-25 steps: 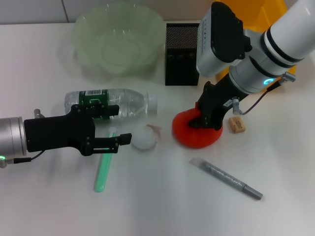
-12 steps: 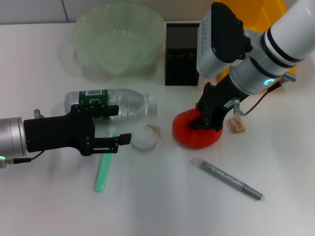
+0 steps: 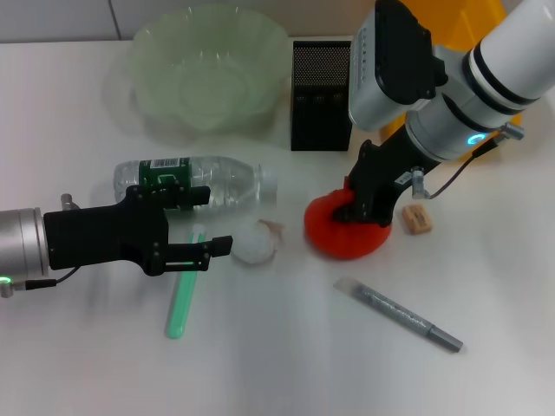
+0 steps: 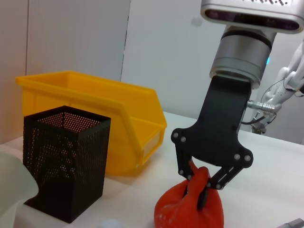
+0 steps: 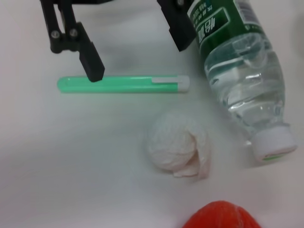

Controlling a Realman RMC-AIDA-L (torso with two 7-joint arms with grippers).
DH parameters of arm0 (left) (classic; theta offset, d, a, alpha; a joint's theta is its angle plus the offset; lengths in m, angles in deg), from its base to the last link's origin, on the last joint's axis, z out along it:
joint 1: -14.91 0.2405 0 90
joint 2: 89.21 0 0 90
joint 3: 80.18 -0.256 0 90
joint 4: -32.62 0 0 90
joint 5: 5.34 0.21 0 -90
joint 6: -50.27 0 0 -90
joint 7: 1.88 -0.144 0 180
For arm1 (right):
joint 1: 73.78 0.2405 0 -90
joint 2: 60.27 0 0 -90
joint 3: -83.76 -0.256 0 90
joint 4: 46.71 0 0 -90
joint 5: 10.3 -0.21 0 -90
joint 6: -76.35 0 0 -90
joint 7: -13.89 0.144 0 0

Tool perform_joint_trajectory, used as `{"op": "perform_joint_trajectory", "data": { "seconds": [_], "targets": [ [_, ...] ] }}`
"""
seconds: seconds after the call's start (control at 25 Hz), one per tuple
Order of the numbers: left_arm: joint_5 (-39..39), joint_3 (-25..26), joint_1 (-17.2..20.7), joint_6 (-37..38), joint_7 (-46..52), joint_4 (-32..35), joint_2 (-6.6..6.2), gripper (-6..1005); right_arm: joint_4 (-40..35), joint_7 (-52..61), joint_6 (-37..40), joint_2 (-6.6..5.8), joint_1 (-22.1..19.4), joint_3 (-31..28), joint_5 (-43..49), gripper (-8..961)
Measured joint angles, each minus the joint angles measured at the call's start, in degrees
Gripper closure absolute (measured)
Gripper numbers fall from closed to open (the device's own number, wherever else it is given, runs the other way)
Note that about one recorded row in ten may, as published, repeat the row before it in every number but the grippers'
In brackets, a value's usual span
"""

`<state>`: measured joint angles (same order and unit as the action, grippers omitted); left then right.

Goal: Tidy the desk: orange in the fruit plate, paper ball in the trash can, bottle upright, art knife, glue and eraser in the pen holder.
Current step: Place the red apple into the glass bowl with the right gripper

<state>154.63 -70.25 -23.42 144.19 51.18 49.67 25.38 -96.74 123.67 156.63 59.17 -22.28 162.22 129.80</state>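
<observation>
The orange (image 3: 342,238) rests on the table, and my right gripper (image 3: 360,208) is shut on its top; the left wrist view shows the fingers (image 4: 202,187) pinching the orange (image 4: 178,216). My left gripper (image 3: 204,221) hangs open low over the table between the lying bottle (image 3: 204,182) and the green glue stick (image 3: 184,290). The paper ball (image 3: 254,245) lies just to its right. A grey art knife (image 3: 399,316) lies near the front. The eraser (image 3: 417,218) sits beside the orange. The black mesh pen holder (image 3: 319,95) stands behind.
The pale green fruit plate (image 3: 208,69) stands at the back left. A yellow bin (image 3: 451,22) sits to the right of the pen holder, mostly hidden by my right arm. In the right wrist view the bottle (image 5: 242,80), paper ball (image 5: 178,142) and glue stick (image 5: 123,84) lie close together.
My right arm has risen very slightly while staying on the orange. The left arm and the loose things have not moved.
</observation>
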Motion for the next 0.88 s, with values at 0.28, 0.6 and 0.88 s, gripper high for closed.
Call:
{"op": "perform_joint_trajectory", "data": {
  "seconds": [0.28,0.6,0.88],
  "targets": [
    [-0.02,0.00,0.08,-0.06,-0.02,0.00,0.02,155,-6.60,1.06,3.11,-0.06,-1.36,-0.47,-0.67,891],
    [-0.76,-0.23,0.10,-0.06,0.03,0.00,0.02,155,-11.89,1.35,5.06,-0.09,-2.22,-1.83,-1.26,890],
    [-0.89,-0.06,0.10,-0.05,0.19,0.00,0.02,155,-14.86,1.99,5.06,-0.09,-2.37,-1.90,-1.52,894]
  ]
}}
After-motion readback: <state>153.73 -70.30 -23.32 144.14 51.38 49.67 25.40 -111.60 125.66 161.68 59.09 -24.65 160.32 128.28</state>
